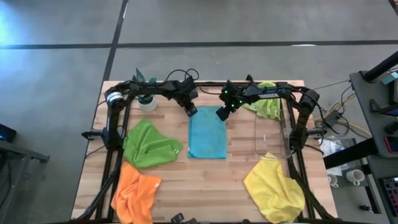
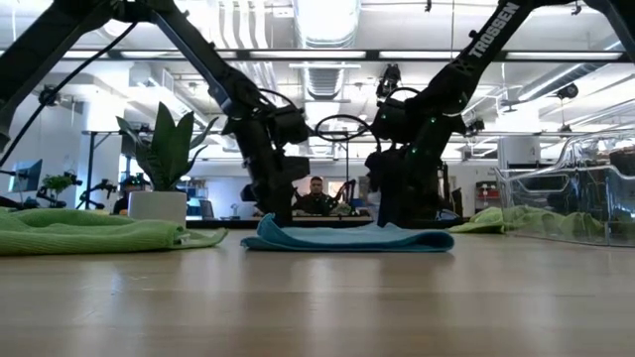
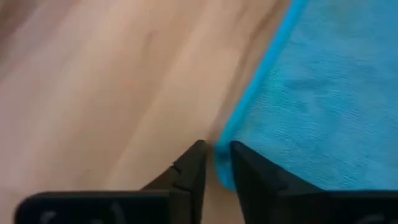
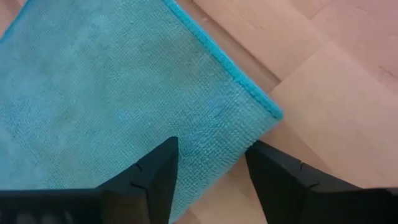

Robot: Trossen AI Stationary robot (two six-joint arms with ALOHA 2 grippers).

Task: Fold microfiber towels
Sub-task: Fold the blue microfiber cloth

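Wooden slat table (image 1: 205,180), open office space behind it with a seated person visible far off in the low view.

Item: blue towel (image 1: 207,134), lying flat mid-table, apparently already folded into a narrow rectangle. Both grippers sit at its far corners.

Left gripper (image 3: 216,165): jaws drawn narrow, closing on the towel's bound edge just at the fingertips. Only a thin strip of hem lies between the fingers (image 3: 189,174); the rest of the cloth spreads off to one side of the tool.

Right gripper (image 4: 210,165): jaws standing fairly wide, straddling the other far corner, cloth lying between them but not yet pinched. The corner tip sits just ahead of the fingertips.

Other stock: green towel (image 1: 151,144) and orange towel (image 1: 135,190) beside the left arm; yellow towel (image 1: 273,183) and lime towel (image 1: 267,106) on the right arm's side, the lime one near the clear bin (image 1: 273,134); potted plant (image 1: 146,93) behind the left gripper.

Risks, as judged:
- Left hold would be shallow; the hem could slip free on lifting.
- Uneven grasp, if one side clamps before the other, could drag the towel askew.
- Right jaws may catch only the top layer, letting the fold open.
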